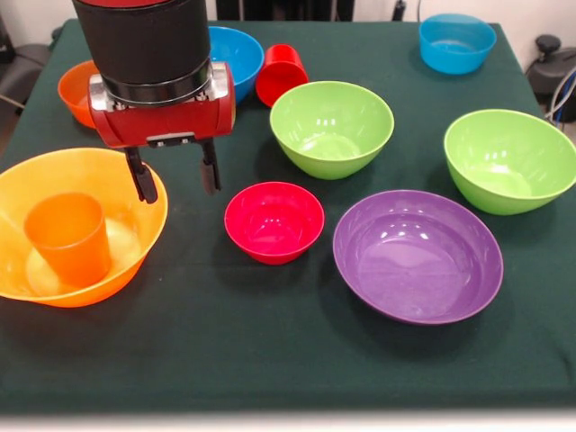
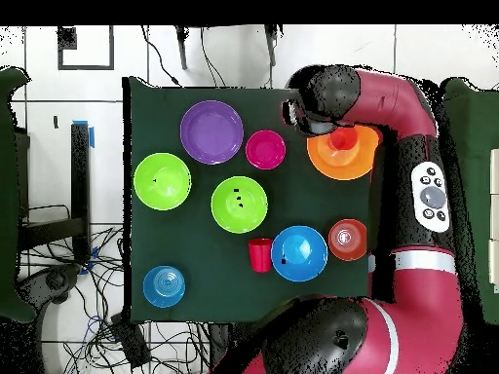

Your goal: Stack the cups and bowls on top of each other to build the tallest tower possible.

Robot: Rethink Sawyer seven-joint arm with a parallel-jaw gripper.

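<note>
Orange cup upright in big orange bowl, both views.

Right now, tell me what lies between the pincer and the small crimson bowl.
Nothing: in the front view only bare green cloth separates the open pincer from the small crimson bowl; the big orange bowl sits on the pincer's other side.

In the front view, left of the red gripper an orange cup was seen; right, a crimson bowl, beyond it a purple bowl.

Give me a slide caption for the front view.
Open tool hovers between orange cup and crimson bowl.
</note>
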